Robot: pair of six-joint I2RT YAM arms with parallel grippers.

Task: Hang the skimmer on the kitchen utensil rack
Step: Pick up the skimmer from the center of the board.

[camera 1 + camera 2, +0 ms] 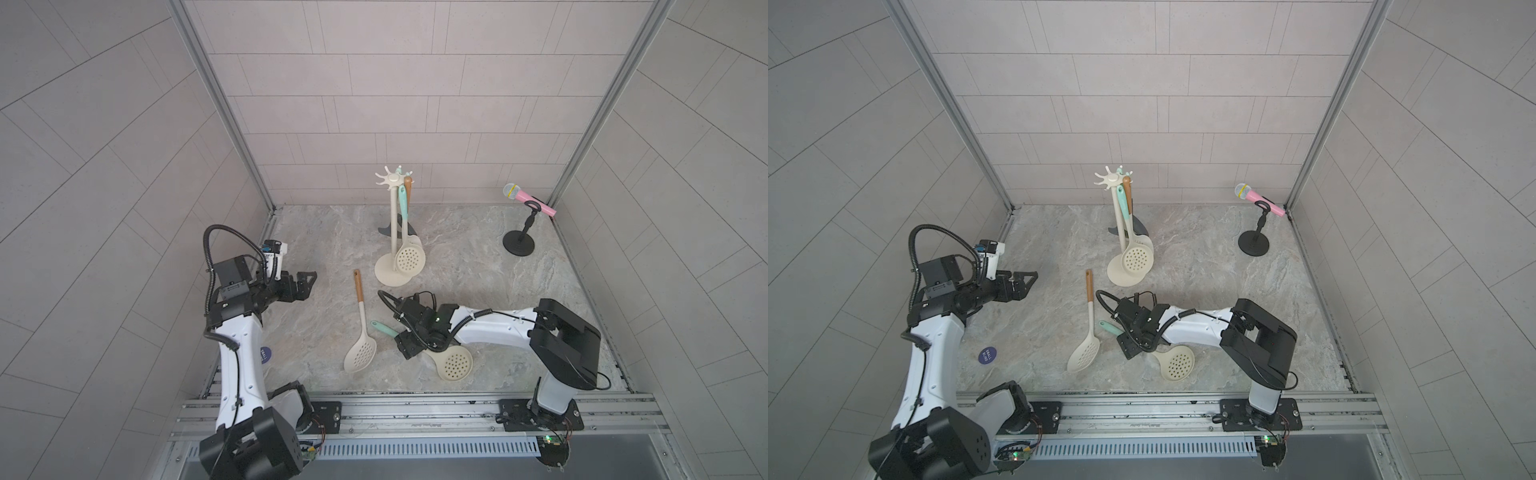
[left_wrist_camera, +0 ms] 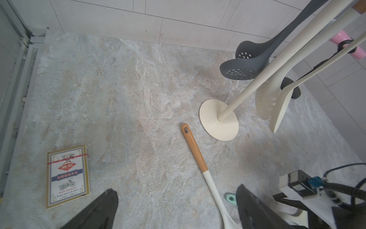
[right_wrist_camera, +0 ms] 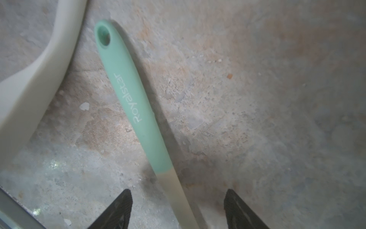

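The skimmer lies flat on the table, its round cream holed head [image 1: 453, 363] [image 1: 1177, 362] toward the front and its teal handle [image 1: 384, 328] [image 3: 126, 95] pointing left. My right gripper [image 3: 177, 193] is down over it, open, its jaws straddling the cream neck just below the teal grip with a gap on both sides. In both top views the right wrist [image 1: 415, 332] hides the fingers. The kitchen utensil rack [image 1: 392, 232] [image 1: 1116, 224] stands behind, a similar teal-handled skimmer [image 1: 409, 259] hanging from it. My left gripper [image 1: 309, 282] [image 2: 176, 192] hovers open and empty at the left.
A cream slotted spoon with a wooden handle [image 1: 360, 328] [image 2: 194, 148] lies left of the skimmer. Dark grey utensils [image 2: 243, 67] hang on the rack's far side. A pink microphone on a black stand [image 1: 519, 241] is at the back right. A card box [image 2: 67, 176] lies far left.
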